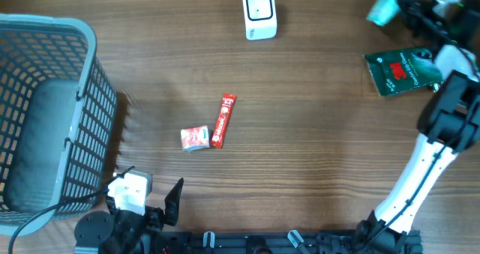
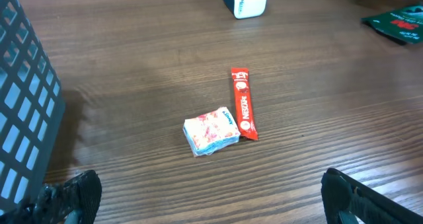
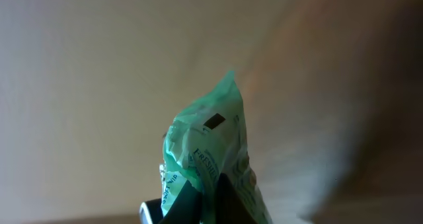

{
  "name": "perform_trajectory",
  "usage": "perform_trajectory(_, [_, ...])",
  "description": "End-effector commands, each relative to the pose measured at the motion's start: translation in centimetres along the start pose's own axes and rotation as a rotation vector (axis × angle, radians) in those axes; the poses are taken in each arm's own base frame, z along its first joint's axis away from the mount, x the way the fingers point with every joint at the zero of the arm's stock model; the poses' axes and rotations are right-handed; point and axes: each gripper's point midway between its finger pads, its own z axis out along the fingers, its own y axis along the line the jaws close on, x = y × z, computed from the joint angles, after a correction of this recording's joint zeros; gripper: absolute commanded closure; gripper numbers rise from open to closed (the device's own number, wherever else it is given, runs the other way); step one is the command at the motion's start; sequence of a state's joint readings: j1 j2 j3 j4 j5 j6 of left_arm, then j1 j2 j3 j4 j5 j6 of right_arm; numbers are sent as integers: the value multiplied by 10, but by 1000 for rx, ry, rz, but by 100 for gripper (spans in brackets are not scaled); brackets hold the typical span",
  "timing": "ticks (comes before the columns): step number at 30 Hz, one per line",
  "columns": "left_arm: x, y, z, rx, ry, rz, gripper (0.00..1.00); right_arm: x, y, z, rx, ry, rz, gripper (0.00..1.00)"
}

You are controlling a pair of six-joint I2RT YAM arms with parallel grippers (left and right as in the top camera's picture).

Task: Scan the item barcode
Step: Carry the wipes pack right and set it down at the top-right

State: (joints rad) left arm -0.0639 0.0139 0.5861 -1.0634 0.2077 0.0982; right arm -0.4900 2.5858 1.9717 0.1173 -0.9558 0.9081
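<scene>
The right fingers point(image 3: 198, 201) pinch the lower end of a pale green packet point(image 3: 210, 135), which is held at the far right corner of the worktop point(image 1: 315, 134), well apart from the white scanner point(image 1: 259, 13). The left fingers point(image 2: 360, 197) are spread wide around nothing, near the basket point(image 1: 45, 104). A red stick sachet point(image 1: 223, 121) and a small tissue pack point(image 1: 195, 138) lie side by side mid-worktop. A dark green packet point(image 1: 394, 70) lies flat at the right.

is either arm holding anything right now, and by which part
The right gripper holds a pale green packet, jaws shut on one end of it, the rest standing clear of them. The left gripper is open and holds nothing.
</scene>
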Motion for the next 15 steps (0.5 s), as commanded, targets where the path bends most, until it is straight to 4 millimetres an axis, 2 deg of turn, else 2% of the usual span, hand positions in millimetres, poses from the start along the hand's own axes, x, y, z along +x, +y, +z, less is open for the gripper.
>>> perform_trajectory(1, [-1, -2, -1, 12, -7, -8, 0, -18, 38, -35, 10, -20, -159, 95])
perform_trajectory(3, [-1, -2, -1, 12, -7, -8, 0, -27, 31, -48, 125, -68, -192, 95])
perform_trajectory(5, [-1, -2, -1, 12, -7, -7, 0, -36, 16, -65, 305, -130, -195, 71])
perform_trajectory(6, [-1, -2, -1, 12, -7, -7, 0, -38, 11, -72, 375, -152, -194, 51])
perform_trajectory(7, [-1, -2, -1, 12, -7, -7, 0, -41, 7, -83, 459, -180, -195, 39])
perform_trajectory(8, [-1, -2, -1, 12, -7, -8, 0, -44, 7, -94, 522, -204, -196, 35])
perform_trajectory(9, [-1, -2, -1, 12, -7, -8, 0, -48, 14, -108, 577, -231, -210, 21])
perform_trajectory(10, [-1, -2, -1, 12, -7, -7, 0, -52, 33, -124, 614, -271, -222, 9])
perform_trajectory(12, [-1, -2, -1, 12, -7, -7, 0, -50, 69, -137, 590, -282, -262, 0])
perform_trajectory(13, [-1, -2, -1, 12, -7, -8, 0, -37, 103, -144, 553, -262, -270, 0])
perform_trajectory(15, [-1, -2, -1, 12, -7, -7, 0, -6, 139, -145, 506, -190, -265, 0])
